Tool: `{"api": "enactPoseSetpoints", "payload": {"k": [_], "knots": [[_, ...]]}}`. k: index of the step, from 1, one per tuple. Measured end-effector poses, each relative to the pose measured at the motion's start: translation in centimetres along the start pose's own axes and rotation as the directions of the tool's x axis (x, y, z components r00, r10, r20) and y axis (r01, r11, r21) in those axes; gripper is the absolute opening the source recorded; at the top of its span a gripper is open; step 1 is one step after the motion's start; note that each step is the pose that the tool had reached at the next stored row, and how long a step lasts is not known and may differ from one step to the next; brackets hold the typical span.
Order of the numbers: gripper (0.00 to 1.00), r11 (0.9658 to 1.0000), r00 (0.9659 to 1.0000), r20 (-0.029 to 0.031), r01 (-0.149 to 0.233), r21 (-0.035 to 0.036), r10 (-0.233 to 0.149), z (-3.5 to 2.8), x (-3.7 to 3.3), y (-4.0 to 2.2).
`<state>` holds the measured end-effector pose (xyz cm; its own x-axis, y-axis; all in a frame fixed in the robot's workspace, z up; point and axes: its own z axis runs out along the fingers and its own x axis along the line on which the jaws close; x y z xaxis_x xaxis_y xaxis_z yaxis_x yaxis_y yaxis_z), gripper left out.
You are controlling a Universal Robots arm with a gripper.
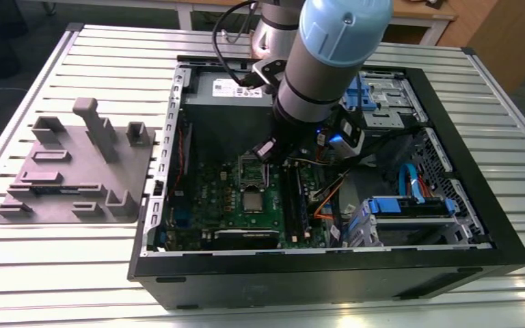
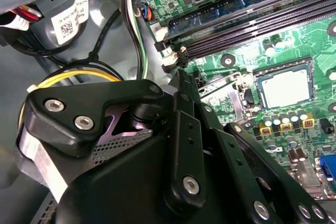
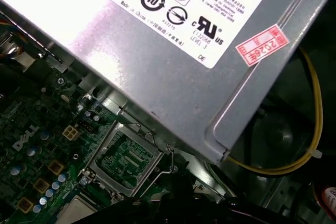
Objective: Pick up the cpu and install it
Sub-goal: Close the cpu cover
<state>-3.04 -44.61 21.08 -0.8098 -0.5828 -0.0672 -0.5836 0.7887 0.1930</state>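
Inside, one cpu point(image 2: 286, 87) sits on the motherboard point(image 2: 310, 35).

Slatted aluminium table point(image 1: 44, 273); wooden furniture point(image 1: 495, 31) behind (dark floor).

An open black computer case point(image 1: 327, 273) lay on the slatted metal surface point(image 1: 62, 273), its green circuit board point(image 1: 235, 205) exposed. A grey moulded tray point(image 1: 71, 171) sat at the exterior view's left.

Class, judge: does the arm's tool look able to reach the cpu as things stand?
Probably yes: the cpu lies uncovered in its socket, the case is open above, and the tool hangs over the motherboard nearby with nothing between them.
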Motion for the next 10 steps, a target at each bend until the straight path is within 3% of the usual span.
{"api": "enactPoseSetpoints", "payload": {"k": [10], "knots": [[0.10,1.0000,1.0000,0.0022,0.003,-0.0040,-0.003,0.39,-0.25,0.24]]}}
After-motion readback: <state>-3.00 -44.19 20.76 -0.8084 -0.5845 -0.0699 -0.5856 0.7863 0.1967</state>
